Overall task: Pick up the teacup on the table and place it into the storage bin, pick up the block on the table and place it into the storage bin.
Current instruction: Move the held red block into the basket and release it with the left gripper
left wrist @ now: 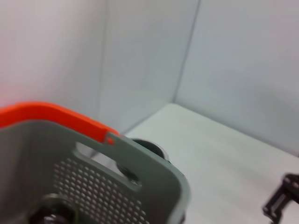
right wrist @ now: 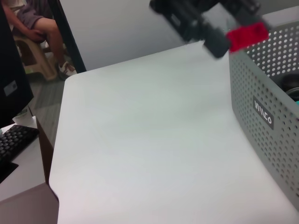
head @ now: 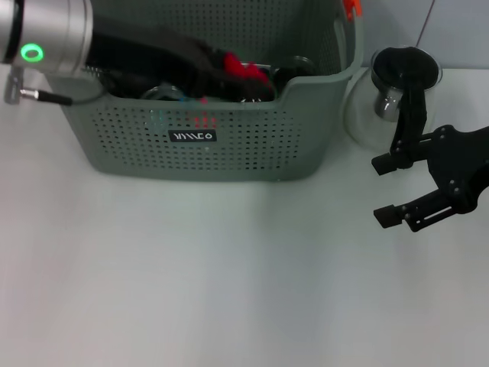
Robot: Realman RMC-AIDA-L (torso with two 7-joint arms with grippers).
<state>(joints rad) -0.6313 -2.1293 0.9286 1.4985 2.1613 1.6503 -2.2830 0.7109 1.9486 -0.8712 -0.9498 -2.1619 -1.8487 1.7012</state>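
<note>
Block (head: 243, 70) first: I am seeing it red and pinched in the left gripper (head: 229, 73), which is reaching over the bin (head: 229, 145) from its near-left corner and hanging above the inside. In the right wrist view the same red piece (right wrist: 247, 36) is sitting between the dark fingers just above the bin's rim (right wrist: 261, 70). So I am judging the second step, the drop, to be in hand. Inside the bin, under the block, I am making out a glass rim that may be the teacup (head: 162, 95); I cannot be sure. Next I am planning to lower a little and spread the fingers so the block falls clear of that glass. Beyond the bin's right wall a glass pot (head: 397, 88) is standing on the table (head: 229, 290). Near it, the right gripper (head: 393, 187) is waiting with its fingers spread, holding nothing.
</note>
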